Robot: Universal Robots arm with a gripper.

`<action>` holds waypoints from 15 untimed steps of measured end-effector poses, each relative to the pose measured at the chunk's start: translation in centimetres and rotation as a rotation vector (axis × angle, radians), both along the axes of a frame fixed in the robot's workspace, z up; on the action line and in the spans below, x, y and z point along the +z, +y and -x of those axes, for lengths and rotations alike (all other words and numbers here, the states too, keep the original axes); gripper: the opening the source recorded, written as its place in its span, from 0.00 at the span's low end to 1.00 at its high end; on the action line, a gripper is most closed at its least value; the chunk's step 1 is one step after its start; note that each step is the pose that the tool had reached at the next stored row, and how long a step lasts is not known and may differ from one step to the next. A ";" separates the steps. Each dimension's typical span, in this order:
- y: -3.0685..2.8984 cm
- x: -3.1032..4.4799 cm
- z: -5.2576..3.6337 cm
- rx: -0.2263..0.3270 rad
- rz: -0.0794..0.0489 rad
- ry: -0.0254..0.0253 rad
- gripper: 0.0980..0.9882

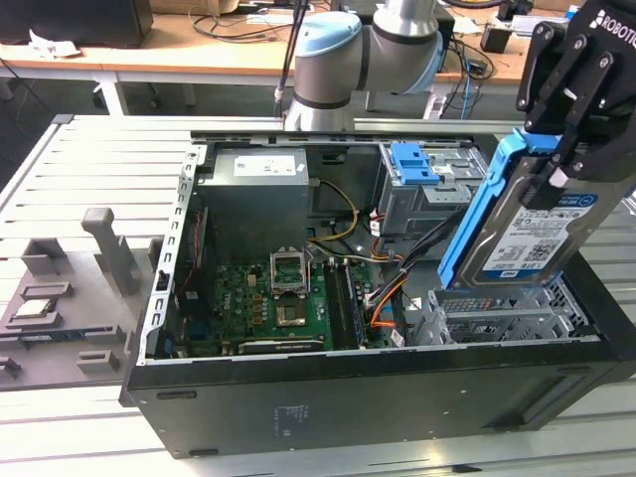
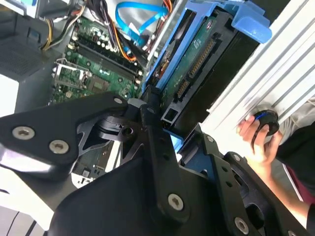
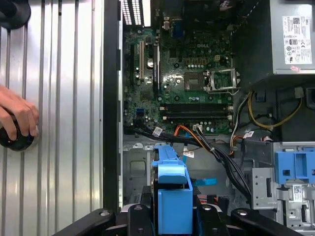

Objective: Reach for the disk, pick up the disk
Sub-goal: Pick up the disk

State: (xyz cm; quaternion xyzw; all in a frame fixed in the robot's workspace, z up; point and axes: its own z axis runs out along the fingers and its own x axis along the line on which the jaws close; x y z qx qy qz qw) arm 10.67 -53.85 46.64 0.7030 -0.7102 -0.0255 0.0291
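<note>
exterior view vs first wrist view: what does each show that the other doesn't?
Exterior view alone: the labelled grey face of the disk, lifted above the computer case on the exterior view's right, clamped in the hand, and the grey arm behind.

First wrist view alone: a person's hand resting on a black knob on the slatted table.

Both: the open case, its green circuit board, the disk's blue rail, and the blue latch.

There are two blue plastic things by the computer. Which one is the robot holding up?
The disk with blue side rails, tilted above the open computer case. The gripper clamps its upper end. The other blue piece, the latch, sits untouched on the grey drive cage inside the case.
</note>
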 end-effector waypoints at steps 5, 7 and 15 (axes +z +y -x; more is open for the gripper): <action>0.18 -0.80 -0.62 0.000 0.000 0.0052 0.30; 0.11 -1.05 -0.44 0.000 0.000 0.0052 0.30; 0.08 -1.07 -0.43 0.000 0.000 0.0052 0.30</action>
